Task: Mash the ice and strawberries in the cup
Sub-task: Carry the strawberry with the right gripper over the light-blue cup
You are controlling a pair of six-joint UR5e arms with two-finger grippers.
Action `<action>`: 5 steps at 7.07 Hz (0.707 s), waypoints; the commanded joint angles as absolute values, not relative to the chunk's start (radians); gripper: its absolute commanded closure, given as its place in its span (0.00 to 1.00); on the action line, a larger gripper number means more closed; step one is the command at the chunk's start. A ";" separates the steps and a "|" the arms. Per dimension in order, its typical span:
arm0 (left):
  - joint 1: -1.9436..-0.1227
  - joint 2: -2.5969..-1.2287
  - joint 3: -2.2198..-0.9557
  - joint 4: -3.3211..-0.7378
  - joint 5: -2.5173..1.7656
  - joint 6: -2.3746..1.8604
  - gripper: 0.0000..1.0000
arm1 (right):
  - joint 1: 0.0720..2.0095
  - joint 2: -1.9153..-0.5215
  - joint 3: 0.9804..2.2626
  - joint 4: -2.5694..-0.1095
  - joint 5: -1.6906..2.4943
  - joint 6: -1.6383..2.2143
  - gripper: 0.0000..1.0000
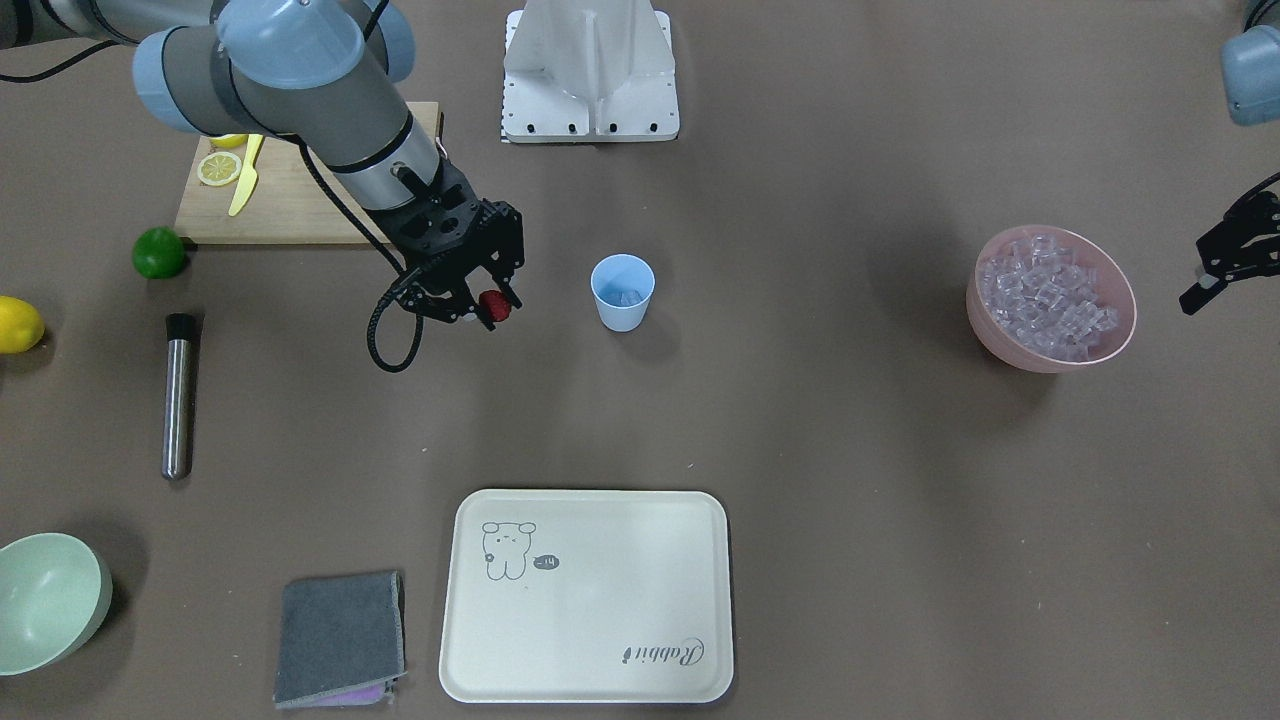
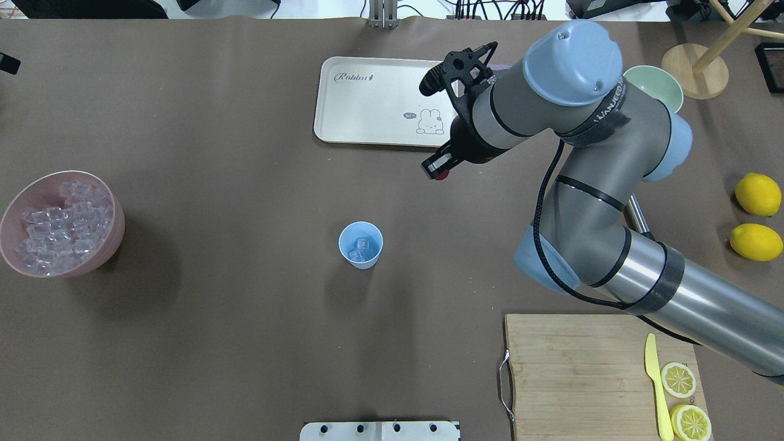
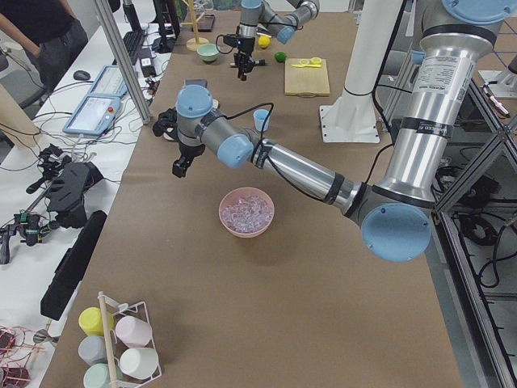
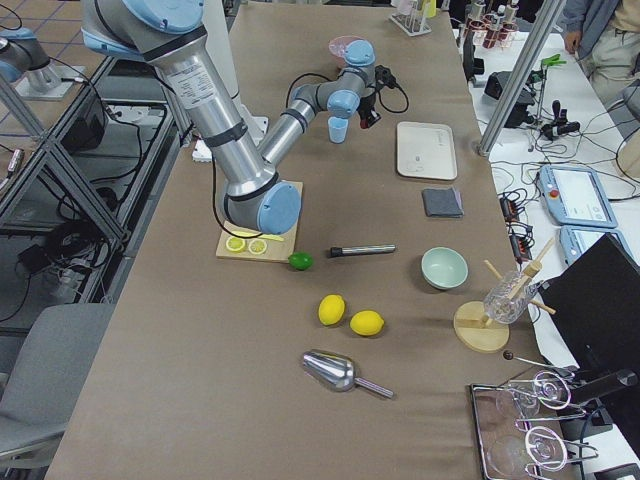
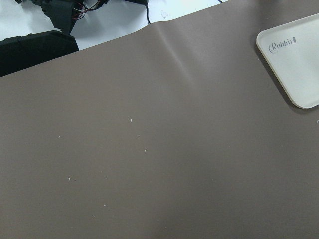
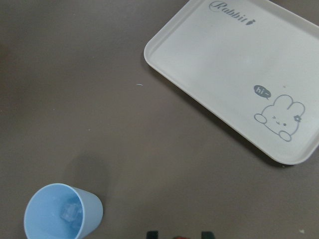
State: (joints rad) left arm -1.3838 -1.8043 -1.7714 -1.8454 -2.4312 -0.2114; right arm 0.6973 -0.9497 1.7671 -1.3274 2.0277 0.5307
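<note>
Front view: the right gripper (image 1: pixel 478 300) clamps the strawberry (image 1: pixel 494 306) above the table near the cup (image 1: pixel 622 292), not yet over it. The muddler (image 1: pixel 179 395) lies untouched (so all the mashing is ahead). The left gripper (image 1: pixel 1222 258) is cut by the edge; wide or narrow, I cannot tell.

Overhead: some ice (image 2: pixel 361 247) already sits in the cup.

Right wrist: only slivers of the fingertips and berry show at the bottom edge.

- Bright, even light fell from overhead onto the matte brown desk (image 1: pixel 800 450).
- A soft, broad shadow lay on the desk under the right hand (image 1: pixel 492 308).
- The cup (image 1: pixel 622 292) cast its shadow on the side away from that hand.
- The tray (image 1: pixel 600 660), well apart from the hand, carried a faint sheen.
- The exterior views were sharp.
- In the right wrist view, the fingertips (image 6: pixel 152 234) at the bottom edge were blurred.
</note>
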 commanded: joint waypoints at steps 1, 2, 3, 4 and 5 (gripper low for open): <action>-1.384 -1.804 -1.770 -1.844 -2.431 -0.212 0.03 | 0.648 -0.908 1.767 -1.318 2.001 0.531 1.00; -1.384 -1.802 -1.769 -1.842 -2.433 -0.212 0.03 | 0.611 -0.890 1.766 -1.318 1.956 0.537 1.00; -1.384 -1.802 -1.770 -1.844 -2.433 -0.212 0.03 | 0.580 -0.882 1.761 -1.318 1.932 0.544 1.00; -1.384 -1.781 -1.776 -1.850 -2.433 -0.212 0.03 | 0.553 -0.871 1.756 -1.318 1.905 0.546 1.00; -1.385 -1.781 -1.776 -1.850 -2.431 -0.212 0.03 | 0.522 -0.867 1.750 -1.318 1.864 0.549 1.00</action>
State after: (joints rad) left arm -1.3838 -1.7879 -1.7743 -1.8479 -2.4325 -0.2117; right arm 0.5587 -0.8755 1.7570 -1.3177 1.9081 0.5453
